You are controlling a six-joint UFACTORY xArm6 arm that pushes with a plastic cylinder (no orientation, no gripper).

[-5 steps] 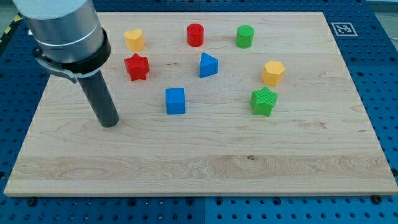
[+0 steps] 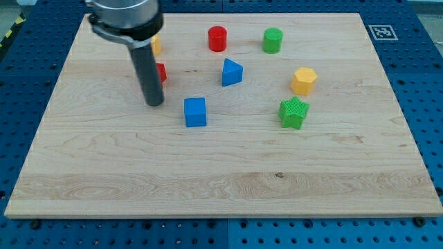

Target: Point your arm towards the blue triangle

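The blue triangle (image 2: 232, 72) lies on the wooden board (image 2: 221, 166) a little above its middle. My tip (image 2: 154, 104) rests on the board well to the left of and slightly below the triangle. It is just left of the blue cube (image 2: 195, 112). The rod hides most of the red star (image 2: 161, 72) and of the yellow heart (image 2: 157, 45) behind it.
A red cylinder (image 2: 218, 38) and a green cylinder (image 2: 273, 40) stand near the top edge. A yellow hexagon block (image 2: 303, 81) and a green star (image 2: 293, 112) lie to the right of the triangle.
My tip has moved to the right and up the view, from the board's left side to just left of the blue cube. The rod now covers the red star and yellow heart.
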